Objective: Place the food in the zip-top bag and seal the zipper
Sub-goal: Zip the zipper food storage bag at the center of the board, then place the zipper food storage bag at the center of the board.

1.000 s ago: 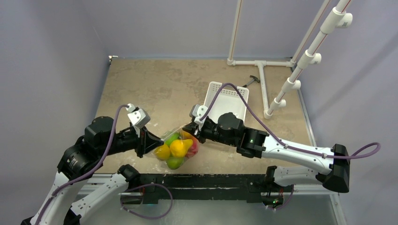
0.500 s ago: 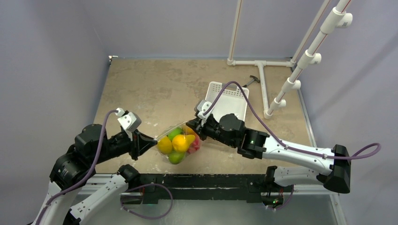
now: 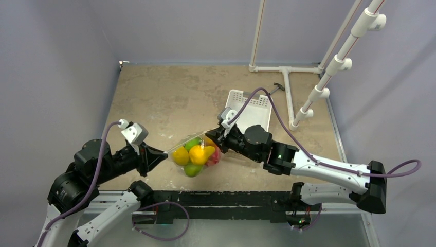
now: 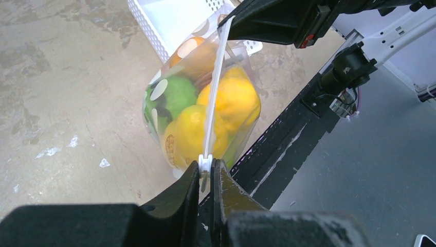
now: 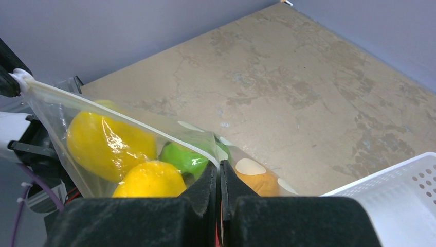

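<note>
Pinching the small white tab at one end of the zipper [image 4: 216, 98], the left gripper [image 4: 206, 172] is clenched almost flat. Its dark fingers cover the end of the strip. The right gripper [image 5: 219, 172] is clamped just as tight on the other end of the zipper. Its own fingers hide how much plastic lies between them.

The strip runs taut and straight between the two grippers. It reads as one pale line, but glare makes it impossible to tell whether it is pressed closed along its whole length.

Below the strip hangs the zip-top bag [image 3: 194, 154], holding the food [image 3: 198, 154]: yellow, green and orange pieces packed together. A red piece shows only as a sliver at the side nearest the white basket [image 3: 252, 110]. Whether the bag's underside touches the table [image 3: 169, 98] cannot be seen.

The right gripper sits just beside the basket's near-left corner, and the bag is near and left of the basket. The left gripper is well apart from it, farther left. In both wrist views the basket is cut off by the frame edge.
</note>
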Motion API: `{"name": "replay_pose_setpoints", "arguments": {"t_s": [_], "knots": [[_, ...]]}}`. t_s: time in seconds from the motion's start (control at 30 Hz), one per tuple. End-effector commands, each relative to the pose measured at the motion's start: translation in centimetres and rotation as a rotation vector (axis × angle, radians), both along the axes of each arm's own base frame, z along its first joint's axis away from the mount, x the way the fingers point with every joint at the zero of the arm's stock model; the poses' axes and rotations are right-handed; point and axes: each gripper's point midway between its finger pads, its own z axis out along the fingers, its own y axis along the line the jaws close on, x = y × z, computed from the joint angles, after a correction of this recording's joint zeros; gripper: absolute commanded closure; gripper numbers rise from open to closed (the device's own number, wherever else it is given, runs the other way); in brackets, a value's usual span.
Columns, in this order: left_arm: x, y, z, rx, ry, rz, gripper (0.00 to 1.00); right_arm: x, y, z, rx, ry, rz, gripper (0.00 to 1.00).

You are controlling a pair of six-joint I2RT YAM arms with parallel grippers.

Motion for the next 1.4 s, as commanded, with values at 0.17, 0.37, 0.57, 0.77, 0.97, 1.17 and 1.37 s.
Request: {"name": "replay_pose_setpoints", "arguments": {"t_s": [0.17,0.37,0.57,0.77,0.97,1.17,1.37], "knots": [[0.0,1.3,1.7,-0.023,-0.032,0.069,0.8,0.9,-1.9,3.5,0.09,-0.085,-0.053,1.0],[1.6,1.9,4.2,-0.006,-0.127,0.121,0.57,-0.1,-0.9,3.6,0.067,-0.11,0.033,1.0],[2.7,1.5,6.8,-0.003,-0.204,0.116,0.46,-1.0,-0.5,3.0,0.04,-0.117,0.096,1.0],[3.7,-0.5,6.7,-0.004,-0.213,0.051,0.37,-1.9,-0.2,1.7,-0.015,-0.099,0.155,1.0],[3.1,-3.5,6.0,-0.046,-0.188,-0.108,0.36,-3.0,0.3,1.6,-0.037,-0.086,0.217,1.0],[3.2,-5.8,3.3,-0.055,-0.109,-0.201,0.35,-4.7,1.2,2.1,-0.025,-0.077,0.292,1.0],[3.2,-6.6,1.7,-0.064,-0.072,-0.232,0.35,-5.1,2.3,3.0,-0.011,-0.056,0.31,1.0]]}}
